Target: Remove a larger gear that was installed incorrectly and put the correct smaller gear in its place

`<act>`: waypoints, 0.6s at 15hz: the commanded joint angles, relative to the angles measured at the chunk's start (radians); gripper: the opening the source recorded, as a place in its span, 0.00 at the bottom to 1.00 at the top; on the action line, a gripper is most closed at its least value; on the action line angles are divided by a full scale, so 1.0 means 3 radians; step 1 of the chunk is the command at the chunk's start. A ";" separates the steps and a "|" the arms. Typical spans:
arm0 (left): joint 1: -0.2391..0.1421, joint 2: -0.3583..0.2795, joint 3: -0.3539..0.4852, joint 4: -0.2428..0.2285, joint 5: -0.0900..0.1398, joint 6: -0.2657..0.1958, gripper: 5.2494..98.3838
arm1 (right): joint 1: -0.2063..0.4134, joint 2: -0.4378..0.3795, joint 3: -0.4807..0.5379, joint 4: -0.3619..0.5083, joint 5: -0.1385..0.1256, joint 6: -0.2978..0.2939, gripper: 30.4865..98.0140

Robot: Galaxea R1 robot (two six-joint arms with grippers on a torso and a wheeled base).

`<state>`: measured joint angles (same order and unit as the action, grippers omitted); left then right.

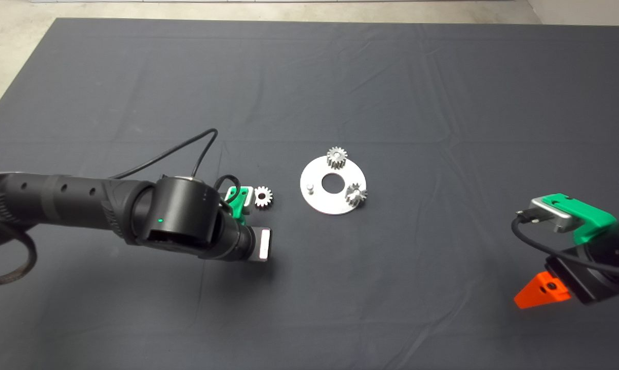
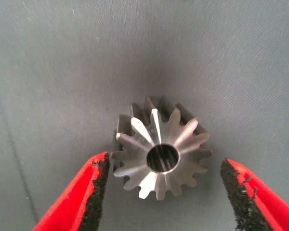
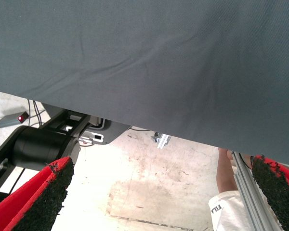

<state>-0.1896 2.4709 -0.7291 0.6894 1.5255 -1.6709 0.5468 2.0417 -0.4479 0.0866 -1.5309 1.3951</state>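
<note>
1. Mat [image 1: 443, 77]: dark cloth covering the table.
2. Plate [image 1: 319, 205]: white disc with a central hole, mid-mat; two small gears [image 1: 336, 156] stand on its rim, with one bare peg [image 1: 312, 188].
3. Larger gear [image 1: 263, 196]: lies flat on the mat, just left of the plate, apart from it.
4. Left gripper [image 2: 164, 192]: over this gear, fingers [image 2: 94, 192] apart, one either side, not touching it.
5. Right gripper [image 3: 159, 202]: parked at the lower right edge, fingers apart, nothing between them.

Left gripper [image 2: 163, 192] lowered, fingers [image 2: 94, 192] apart, right gripper [image 3: 159, 192] parked
</note>
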 commanded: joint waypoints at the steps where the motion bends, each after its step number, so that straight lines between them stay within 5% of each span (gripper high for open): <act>1: -0.0069 -0.0100 0.0051 0.0013 0.0094 -0.0014 0.60 | 0.0064 -0.0012 0.0026 0.0146 -0.0356 -0.0003 1.00; 4: -0.0232 -0.0205 0.0033 0.0003 0.0095 -0.0030 0.62 | 0.0064 -0.0012 0.0052 0.0146 -0.0353 0.0003 1.00; 9: -0.0605 -0.0151 -0.0095 -0.0246 0.0060 -0.0024 0.72 | 0.0064 -0.0017 0.0057 0.0141 -0.0353 0.0003 1.00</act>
<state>-0.3139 2.4168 -0.7343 0.6730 1.5253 -1.6717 0.5464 2.0413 -0.4411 0.0866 -1.5307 1.3955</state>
